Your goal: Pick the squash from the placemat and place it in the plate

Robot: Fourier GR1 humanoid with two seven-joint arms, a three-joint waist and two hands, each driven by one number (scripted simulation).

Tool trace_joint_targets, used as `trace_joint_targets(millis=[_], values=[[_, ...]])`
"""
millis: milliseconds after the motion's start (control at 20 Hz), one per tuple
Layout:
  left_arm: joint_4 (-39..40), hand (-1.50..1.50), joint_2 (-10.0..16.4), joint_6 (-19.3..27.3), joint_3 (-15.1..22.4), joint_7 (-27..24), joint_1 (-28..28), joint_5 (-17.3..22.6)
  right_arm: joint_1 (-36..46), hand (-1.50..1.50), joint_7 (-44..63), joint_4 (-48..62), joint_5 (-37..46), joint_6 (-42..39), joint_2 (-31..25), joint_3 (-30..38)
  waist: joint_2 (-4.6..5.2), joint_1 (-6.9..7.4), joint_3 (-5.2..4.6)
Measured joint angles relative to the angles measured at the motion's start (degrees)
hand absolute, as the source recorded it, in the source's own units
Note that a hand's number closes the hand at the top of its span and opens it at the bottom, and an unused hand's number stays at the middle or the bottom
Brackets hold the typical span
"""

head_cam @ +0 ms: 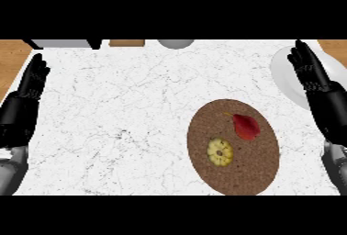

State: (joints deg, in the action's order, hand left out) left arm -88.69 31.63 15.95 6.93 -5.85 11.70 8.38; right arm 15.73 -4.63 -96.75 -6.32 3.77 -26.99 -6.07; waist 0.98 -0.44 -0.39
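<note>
The squash (220, 152) is small, yellow and round. It lies on the brown placemat (234, 176), left of the right robot hand (308, 69) and closer to the robot than that hand's fingertips. Nothing is touching it, so the picking up has not begun.

A red pepper (245, 126) lies on the same placemat, just beside the squash and a bit closer to the right robot hand. The two are near each other but do not touch. I think the hand must come down on the yellow one with care, so it does not bump the red one.

The white plate (281, 73) sits right under the right robot hand, which hides part of it. The part that shows has nothing on it, so it looks ready for the squash. It is near the placemat, so the trip should be short.

The right robot hand is wide, with straight fingers, and holds nothing. The left robot hand (30, 87) rests at the far left side of the surface (136, 114), also wide with straight fingers and nothing in it. It is well apart from the squash, so the right one seems best for the job.
</note>
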Motion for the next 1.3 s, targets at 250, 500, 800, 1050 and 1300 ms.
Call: trace_joint_targets(millis=[250,500,800,1050,1300], values=[[2.9,0.00,-3.2,0.1,1.9,5.0,-1.5,1.4,1.3,1.50,2.3,-1.8,-0.3,-11.3,-0.4,-11.6,-0.15,2.04,0.16],[6.3,0.00,-6.6,-0.4,4.8,9.0,-4.9,3.0,11.1,1.50,-1.9,-8.2,14.6,-17.6,-9.6,-18.3,-1.80,3.76,-0.44],[7.7,0.00,-10.6,1.5,6.6,12.6,-6.3,3.6,4.6,-1.50,-14.2,0.5,16.8,-16.1,-6.4,-23.4,-0.22,2.70,0.41],[8.0,0.00,-12.1,2.6,7.4,14.4,-6.2,2.9,5.1,-1.50,-27.6,10.2,16.8,-23.7,-7.5,-26.8,-0.30,2.44,0.50],[7.9,0.00,-13.1,3.7,7.4,15.0,-6.5,2.2,10.8,-1.50,-31.3,12.4,28.2,-23.3,-10.0,-30.3,-0.74,1.87,0.44]])
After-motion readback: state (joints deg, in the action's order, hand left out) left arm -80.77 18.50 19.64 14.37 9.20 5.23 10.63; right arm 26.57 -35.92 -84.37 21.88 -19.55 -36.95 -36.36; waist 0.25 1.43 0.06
